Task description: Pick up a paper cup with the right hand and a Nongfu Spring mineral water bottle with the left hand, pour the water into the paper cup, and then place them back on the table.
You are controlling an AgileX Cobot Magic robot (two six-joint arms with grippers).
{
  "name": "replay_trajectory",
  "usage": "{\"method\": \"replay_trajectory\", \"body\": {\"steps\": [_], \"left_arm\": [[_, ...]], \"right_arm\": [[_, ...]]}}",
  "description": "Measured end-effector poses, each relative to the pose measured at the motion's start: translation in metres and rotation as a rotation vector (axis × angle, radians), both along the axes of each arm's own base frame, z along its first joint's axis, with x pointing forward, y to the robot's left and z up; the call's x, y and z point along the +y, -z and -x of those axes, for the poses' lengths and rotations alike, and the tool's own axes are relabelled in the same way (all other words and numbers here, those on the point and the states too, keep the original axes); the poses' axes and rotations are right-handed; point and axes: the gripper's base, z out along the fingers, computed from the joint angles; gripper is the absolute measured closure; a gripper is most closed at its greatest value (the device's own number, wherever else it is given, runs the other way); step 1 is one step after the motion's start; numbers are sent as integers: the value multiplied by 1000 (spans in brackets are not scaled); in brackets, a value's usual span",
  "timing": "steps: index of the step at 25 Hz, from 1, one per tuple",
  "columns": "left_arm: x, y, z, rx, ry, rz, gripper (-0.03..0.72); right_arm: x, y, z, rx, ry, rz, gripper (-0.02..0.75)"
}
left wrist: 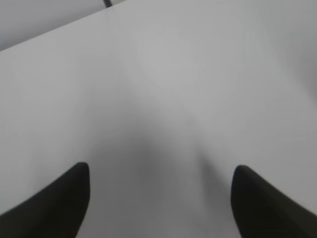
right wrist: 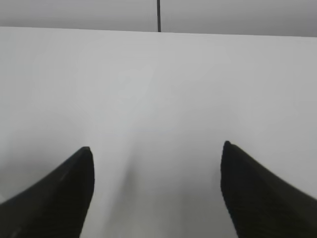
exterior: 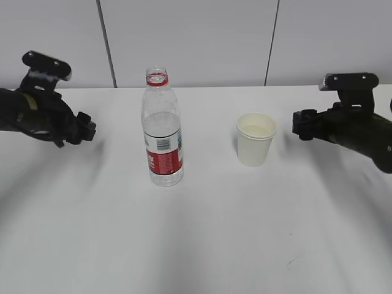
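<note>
Bottle [exterior: 162,131] and cup [exterior: 256,139] stand upright toward the far edge of the table [exterior: 196,245], well apart, bottle on the left, cup on the right. Left gripper [exterior: 86,128] hovers near the left edge, right gripper [exterior: 300,124] just beside the cup; both wrist views show fingers [left wrist: 54,203] [right wrist: 54,193] spread wide with nothing between them. With water filling most of it and no cap, the bottle looks weighty and squeezable, so the label band seems the safest hold, gripped gently to avoid spilling. The thin paper cup is light and likely crushes easily; mid-wall, lightly, seems best.
</note>
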Motion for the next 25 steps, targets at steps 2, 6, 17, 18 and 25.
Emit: {"method": "replay_trajectory", "body": {"steps": [2,6,17,18,25], "left_arm": [[2,-10,-6,33,-26,-17,151],[6,-23,-11,156,-87,-63,151],[19,-55,-4,518,-222,-193,151],[20,-58,-4,543,-231,-201,151],[21,-75,4,687,-256,-222,151]], "right_arm": [[-1,-14,-4,51,2,1,145],[-2,-36,-11,217,4,5,145],[-1,-87,-23,657,-1,18,140],[-1,-92,-23,685,-1,19,143],[-1,-119,-19,832,-37,53,145]]}}
